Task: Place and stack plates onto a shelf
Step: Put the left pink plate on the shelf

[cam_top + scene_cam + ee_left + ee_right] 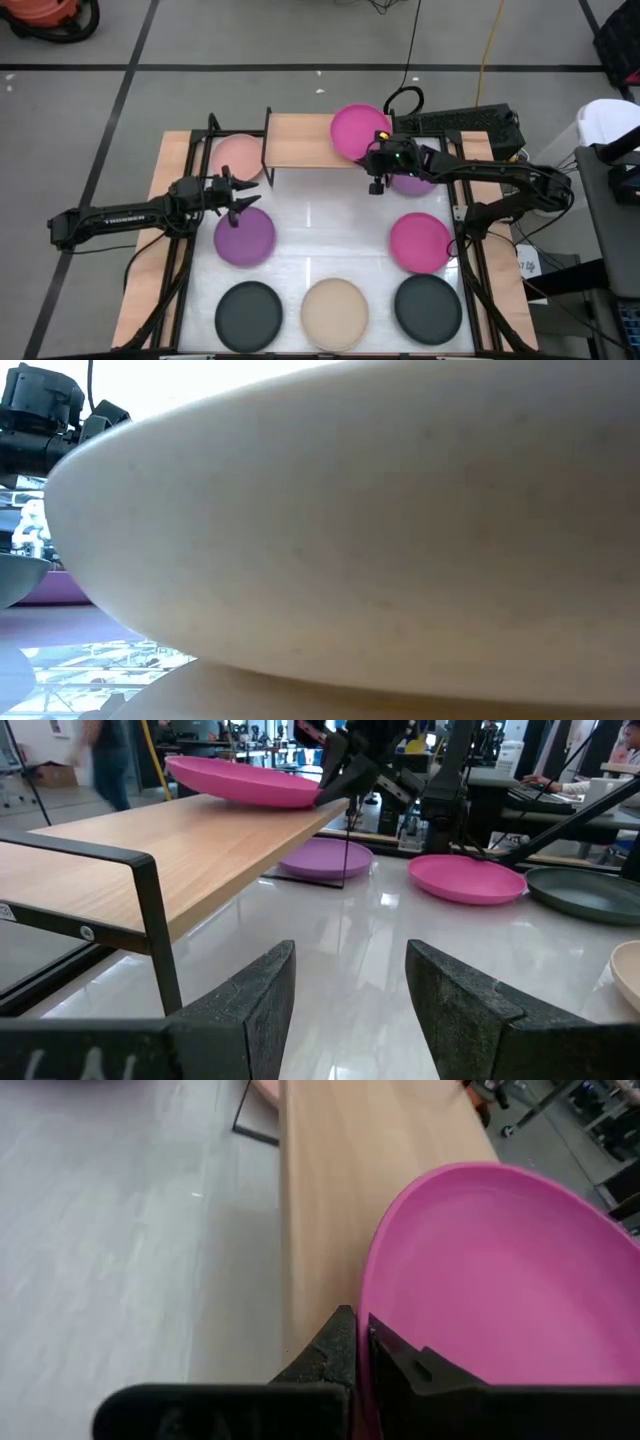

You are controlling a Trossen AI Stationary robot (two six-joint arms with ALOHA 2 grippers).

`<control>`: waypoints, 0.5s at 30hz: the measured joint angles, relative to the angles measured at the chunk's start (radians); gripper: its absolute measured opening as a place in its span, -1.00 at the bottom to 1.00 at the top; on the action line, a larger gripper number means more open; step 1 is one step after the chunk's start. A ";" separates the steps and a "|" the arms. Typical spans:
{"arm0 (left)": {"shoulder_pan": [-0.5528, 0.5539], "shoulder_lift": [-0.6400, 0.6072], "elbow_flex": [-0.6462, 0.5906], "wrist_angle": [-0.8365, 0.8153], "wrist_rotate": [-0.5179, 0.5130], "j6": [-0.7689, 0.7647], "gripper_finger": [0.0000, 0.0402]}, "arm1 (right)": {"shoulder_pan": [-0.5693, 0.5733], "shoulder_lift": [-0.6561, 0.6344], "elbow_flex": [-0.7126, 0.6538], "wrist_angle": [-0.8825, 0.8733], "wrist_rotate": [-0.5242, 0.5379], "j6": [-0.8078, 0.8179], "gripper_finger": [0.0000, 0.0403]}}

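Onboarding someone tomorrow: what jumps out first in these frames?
The magenta plate pinched at its rim by the right gripper, tilted over the right end of the shelf. Next, the left gripper, jaws open, hovering near the purple plate. The low view is nearly filled by the beige plate.

The shelf [190, 845] has a light, matt wood-grain top on thin black metal legs. The magenta plate [500, 1280] looks smooth and matt. The white tabletop [380, 935] is glossy and reflective.
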 joint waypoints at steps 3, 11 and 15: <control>0.000 0.000 0.000 0.000 0.000 0.000 -0.03 | -0.004 0.005 -0.009 0.001 -0.001 0.000 -0.94; 0.000 0.000 0.000 0.000 0.000 0.000 -0.03 | -0.005 0.005 -0.011 -0.001 0.029 0.047 -0.81; 0.000 0.000 0.000 0.000 0.000 0.000 -0.03 | -0.004 0.003 -0.012 -0.002 0.049 0.074 -0.71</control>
